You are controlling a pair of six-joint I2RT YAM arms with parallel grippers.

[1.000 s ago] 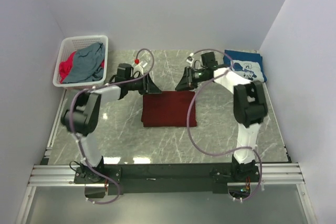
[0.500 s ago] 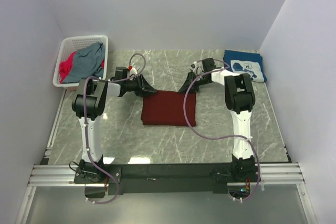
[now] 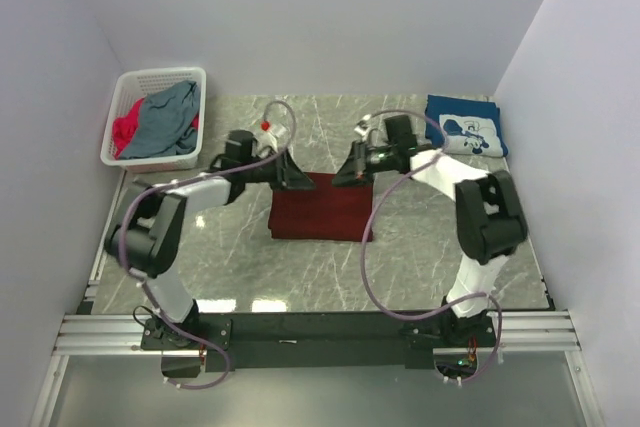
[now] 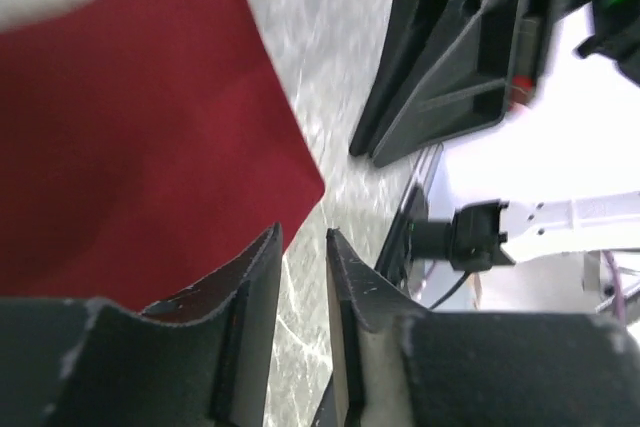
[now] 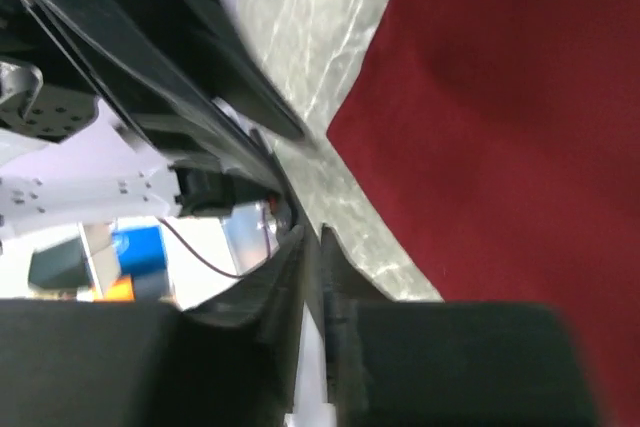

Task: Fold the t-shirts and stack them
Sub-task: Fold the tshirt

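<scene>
Bottom of top view: both arm bases sit at the near edge of the desk [image 3: 300,272].

Mid-frame: maroon t-shirt [image 3: 322,209] is folded to a flat rectangle and lies on the desk centre.

Left arm [image 3: 195,190] and right arm [image 3: 435,159] both reach in to the shirt's far edge. Left jaws and right jaws are close together over the middle of its far part, both well above the desk.

Left wrist view: fingers [image 4: 255,287] are nearly pressed together. Bare marble shows through the thin slit and there is no cloth in it. The maroon corner lies just beside one fingertip.

Right wrist view: fingers [image 5: 335,277] are also nearly pressed together, with a very thin slit. The frame is blurred; it looks like nothing is pinched. The maroon corner sits in the upper right of the frame, with marble between it and the tips.

Far, upper left of top view: white basket [image 3: 160,75] holds a crumpled grey-blue t-shirt [image 3: 172,115], with a pink t-shirt [image 3: 122,133] at its left side.

Far, upper right: navy t-shirt [image 3: 465,127], white print up, lies folded flat on the desk corner, well apart from the maroon one.
</scene>
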